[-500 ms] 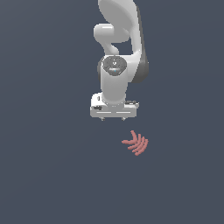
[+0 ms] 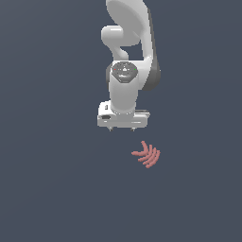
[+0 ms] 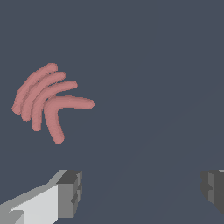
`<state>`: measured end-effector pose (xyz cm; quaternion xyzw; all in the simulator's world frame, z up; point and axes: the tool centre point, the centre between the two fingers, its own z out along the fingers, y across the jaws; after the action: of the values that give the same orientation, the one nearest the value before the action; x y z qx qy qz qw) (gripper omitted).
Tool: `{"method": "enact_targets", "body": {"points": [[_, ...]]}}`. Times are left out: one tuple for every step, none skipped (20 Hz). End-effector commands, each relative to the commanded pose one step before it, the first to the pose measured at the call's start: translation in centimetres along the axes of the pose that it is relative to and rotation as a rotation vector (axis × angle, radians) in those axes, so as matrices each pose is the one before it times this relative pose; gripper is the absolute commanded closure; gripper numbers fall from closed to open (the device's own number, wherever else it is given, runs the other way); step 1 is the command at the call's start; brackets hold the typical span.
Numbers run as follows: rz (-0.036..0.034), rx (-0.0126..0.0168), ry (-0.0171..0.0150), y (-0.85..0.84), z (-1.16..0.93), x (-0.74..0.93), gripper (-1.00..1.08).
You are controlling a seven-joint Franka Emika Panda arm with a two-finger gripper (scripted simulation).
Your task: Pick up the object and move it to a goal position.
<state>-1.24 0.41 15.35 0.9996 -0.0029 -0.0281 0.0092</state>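
The object is a small salmon-pink fan of curved ribs lying on the dark grey floor. In the exterior view it sits below the white gripper and to the exterior view's right of it, apart from it. The wrist view shows the object ahead of the two grey fingertips, off to one side of the gap between them. The gripper is open and empty, its fingers spread wide.
The white arm rises above the gripper. The floor is plain dark grey with nothing else on it.
The gripper and the object stand in nearly the same places as half a second ago; any shift is too small to tell.
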Motion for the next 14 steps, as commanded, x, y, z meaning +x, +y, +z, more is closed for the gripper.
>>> {"method": "enact_targets", "body": {"points": [[-0.0009, -0.0007, 0.00224, -0.03, 0.065, 0.029, -1.0], [-0.00086, -0.0002, 0.002, -0.039, 0.074, 0.028, -1.0], [-0.00121, -0.00021, 0.00283, -0.057, 0.085, 0.033, -1.0], [-0.00142, -0.00016, 0.00336, -0.068, 0.104, 0.04, -1.0], [-0.00163, -0.00013, 0.00387, -0.079, 0.119, 0.046, -1.0], [-0.00184, -0.00014, 0.00436, -0.089, 0.134, 0.05, -1.0], [-0.00205, -0.00017, 0.00484, -0.099, 0.149, 0.054, -1.0], [-0.00231, -0.0002, 0.00542, -0.111, 0.164, 0.058, -1.0], [-0.00257, -0.0002, 0.00602, -0.123, 0.184, 0.063, -1.0], [-0.00286, -0.00019, 0.0067, -0.138, 0.2, 0.066, -1.0], [-0.00314, -0.00019, 0.00732, -0.151, 0.219, 0.069, -1.0], [-0.00341, -0.00018, 0.00795, -0.164, 0.238, 0.072, -1.0], [-0.00372, -0.00016, 0.00865, -0.179, 0.254, 0.072, -1.0], [-0.00402, -0.00013, 0.00932, -0.194, 0.271, 0.072, -1.0]]}}
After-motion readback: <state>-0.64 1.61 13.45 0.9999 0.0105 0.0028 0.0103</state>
